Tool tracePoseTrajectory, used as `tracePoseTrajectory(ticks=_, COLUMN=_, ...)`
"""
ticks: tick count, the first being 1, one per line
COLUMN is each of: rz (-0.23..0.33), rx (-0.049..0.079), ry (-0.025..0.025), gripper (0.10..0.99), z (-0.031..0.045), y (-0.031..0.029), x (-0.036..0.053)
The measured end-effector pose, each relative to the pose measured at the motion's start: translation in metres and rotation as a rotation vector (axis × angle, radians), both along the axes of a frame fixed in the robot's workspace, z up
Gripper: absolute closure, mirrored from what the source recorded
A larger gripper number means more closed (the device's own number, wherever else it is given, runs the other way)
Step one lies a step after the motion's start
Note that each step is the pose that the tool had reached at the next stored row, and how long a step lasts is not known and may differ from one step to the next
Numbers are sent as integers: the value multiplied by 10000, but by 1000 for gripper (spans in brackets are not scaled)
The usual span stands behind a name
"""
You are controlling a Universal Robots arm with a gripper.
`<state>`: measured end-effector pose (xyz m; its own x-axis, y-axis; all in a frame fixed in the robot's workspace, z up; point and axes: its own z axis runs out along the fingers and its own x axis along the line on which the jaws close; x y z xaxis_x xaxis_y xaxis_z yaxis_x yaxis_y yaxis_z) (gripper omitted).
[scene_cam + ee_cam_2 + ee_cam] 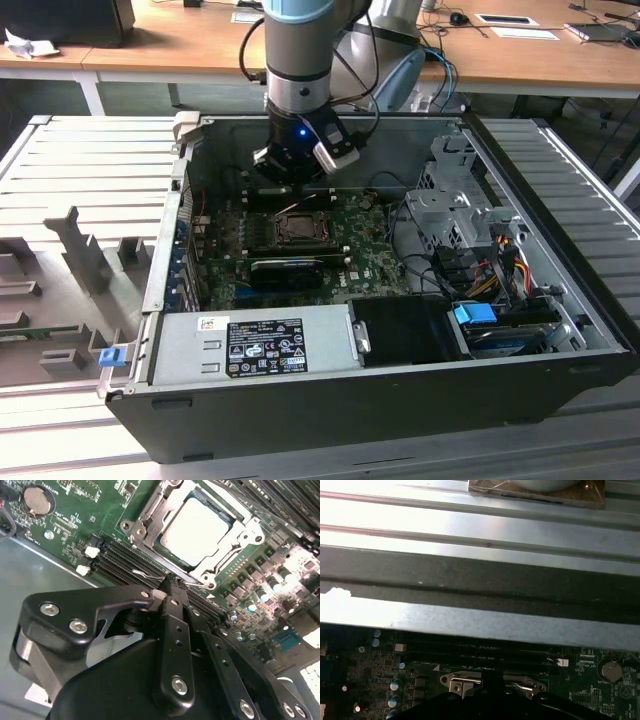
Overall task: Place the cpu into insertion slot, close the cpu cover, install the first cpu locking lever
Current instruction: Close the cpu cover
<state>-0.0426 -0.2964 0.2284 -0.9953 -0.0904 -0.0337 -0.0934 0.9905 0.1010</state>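
The cpu [196, 526] already lies in the insertion slot [172, 555] on the green motherboard [85, 515]: in the second wrist view its pale square face sits flat inside the socket. The cpu cover [150, 511] is down around it, its silver frame surrounding the chip and leaving the centre bare. So, as I judge it, the first two steps are finished and the work now in hand is the locking lever.

The gripper [170, 592] hangs just beside the socket, over the black memory slots [122, 560]. Its two jaws look pressed together at the tips and they hold nothing — no part is between them. In the exterior view the arm [300, 60] reaches down into the open computer case [330, 400], and the gripper [297, 178] stands just past the socket [298, 228], toward the back wall of the case.

In the first wrist view a thin silver lever [517, 684] runs along the edge of the socket frame, very near the jaw tips; whether the tips touch it I cannot tell.

In my judgement the lever must be pushed down and guided under its small catch. This calls for a short, controlled press with the closed tips kept on the wire, so that they do not slide onto the memory slots or the cover.
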Motion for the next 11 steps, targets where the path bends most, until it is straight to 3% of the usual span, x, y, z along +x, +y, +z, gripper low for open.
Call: tracePoseTrajectory(ticks=11, rz=-310, rx=25, ry=0, gripper=980, z=-61, y=45, x=35)
